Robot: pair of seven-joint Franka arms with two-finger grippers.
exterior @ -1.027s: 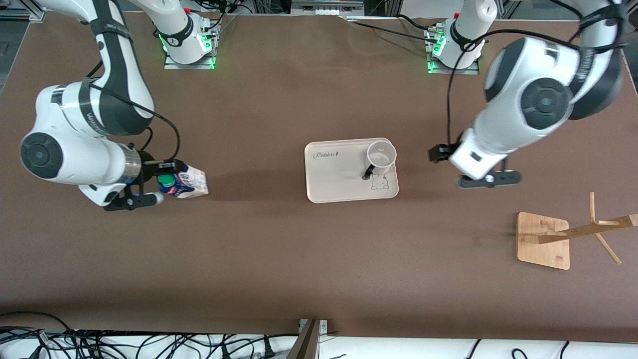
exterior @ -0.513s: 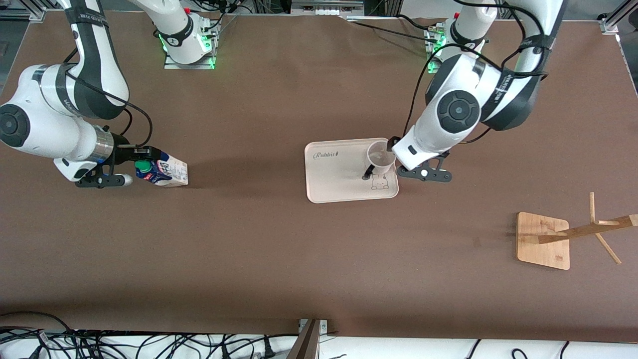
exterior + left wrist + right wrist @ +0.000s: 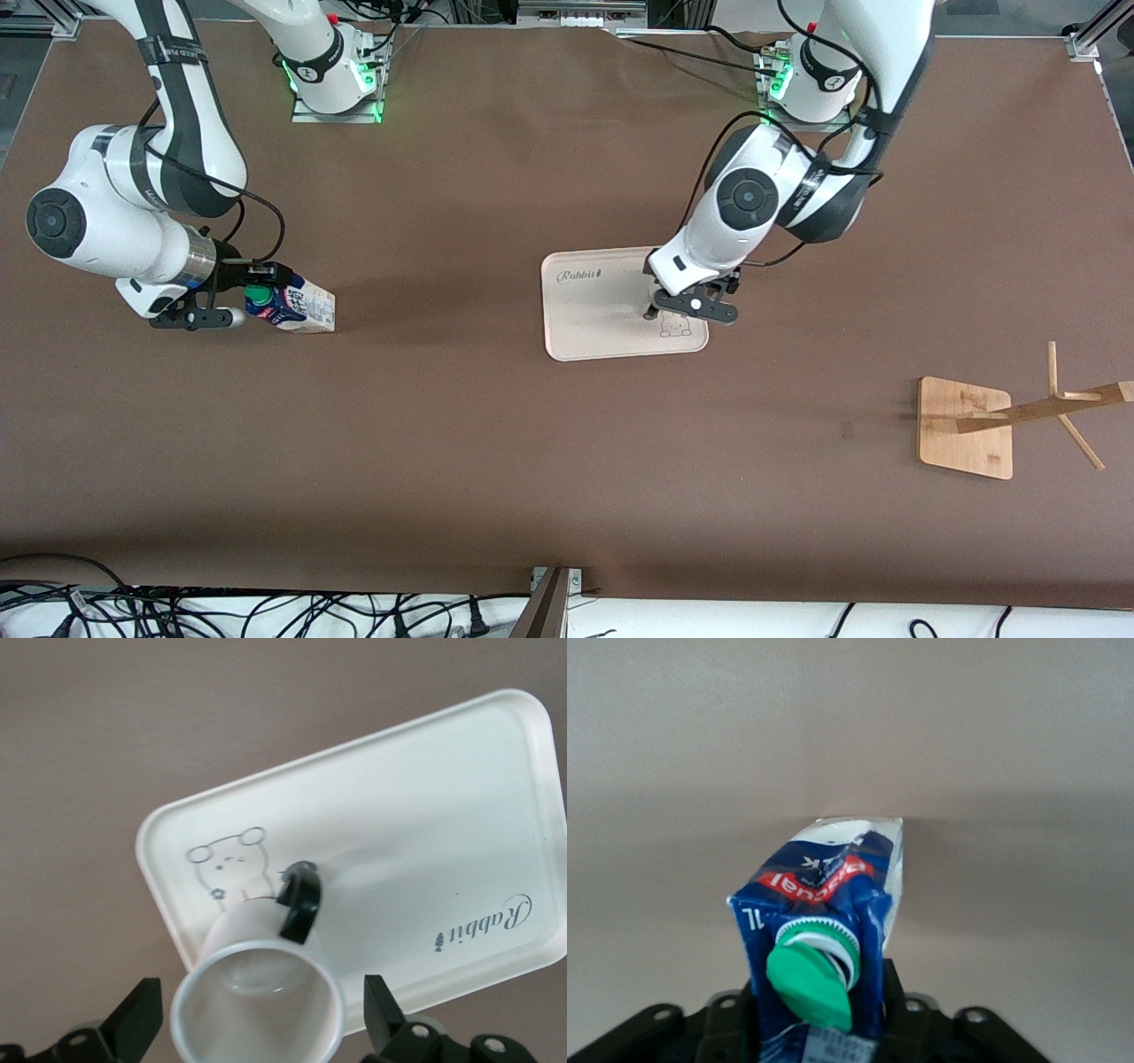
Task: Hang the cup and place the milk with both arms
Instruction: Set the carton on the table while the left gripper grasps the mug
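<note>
From the front, the left arm's black 2-finger gripper hangs over the white ceramic cup, which is hidden under it on the white plastic tray in the middle of the brown table. The right arm's black gripper is at the small dark blue milk carton with a green cap, toward the right arm's end. A bamboo cup rack stands toward the left arm's end.

In the left wrist view, the fingers are spread wide, 1 on each side of the cup.

In the right wrist view, the gripper pinches the milk carton at its top.
</note>
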